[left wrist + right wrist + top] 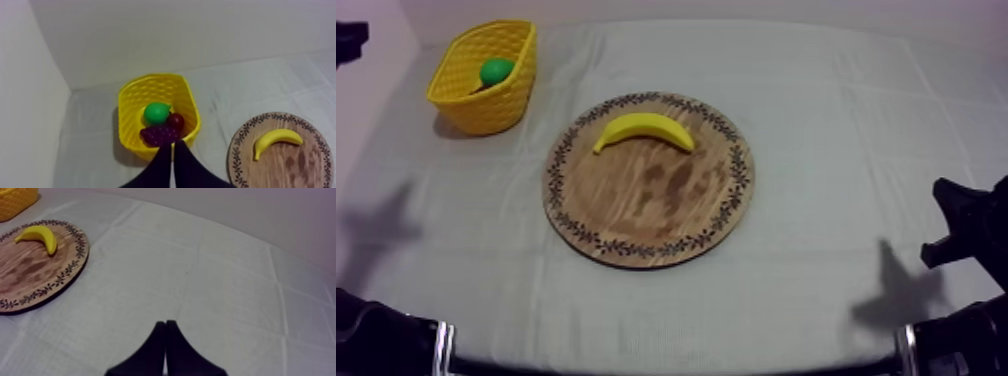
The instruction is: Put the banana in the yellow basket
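Dim, purplish light; soft shadows [376, 225] on cloth [816, 120], L + R.

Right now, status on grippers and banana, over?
Left gripper shut, empty. Right gripper shut, empty. Banana on board, untouched. Nothing between board and basket.

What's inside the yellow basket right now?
In the yellow basket lie a green pear, a small red fruit and a bunch of grapes, packed together. The basket's floor beneath them is covered, so anything lying under them cannot be seen.

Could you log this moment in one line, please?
banana on board; basket: pear, grapes, small red fruit; left gripper shut; right gripper shut
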